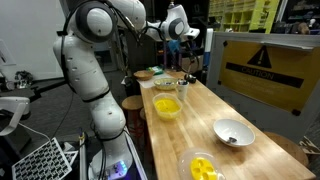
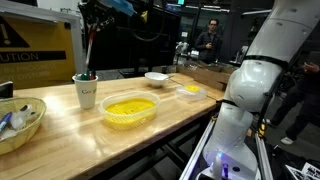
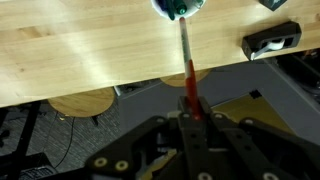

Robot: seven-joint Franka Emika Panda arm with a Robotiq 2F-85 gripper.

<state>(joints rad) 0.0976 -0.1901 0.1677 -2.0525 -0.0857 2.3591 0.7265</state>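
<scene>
Pincer (image 3: 190, 112) closed tight on the red shaft of one thin rod (image 3: 185, 50). It holds the rod upright from above, the lower tip hanging above the single white cup (image 2: 86, 93). The cup stands on the wooden table (image 2: 60, 145), just beside one clear bowl (image 2: 130, 110) of yellow contents. A tan bowl (image 2: 20, 122) sits near the table end. Farther along are one small yellow tub (image 2: 190, 91) and one white bowl (image 2: 156, 77). Count: three bowls, one tub, set well apart, likely to give access from above.

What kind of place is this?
Most likely a robot lab or workshop: a big white robot arm stands by a long wooden table, a yellow-and-black warning sign stands beside it, and a person is in the background.
</scene>
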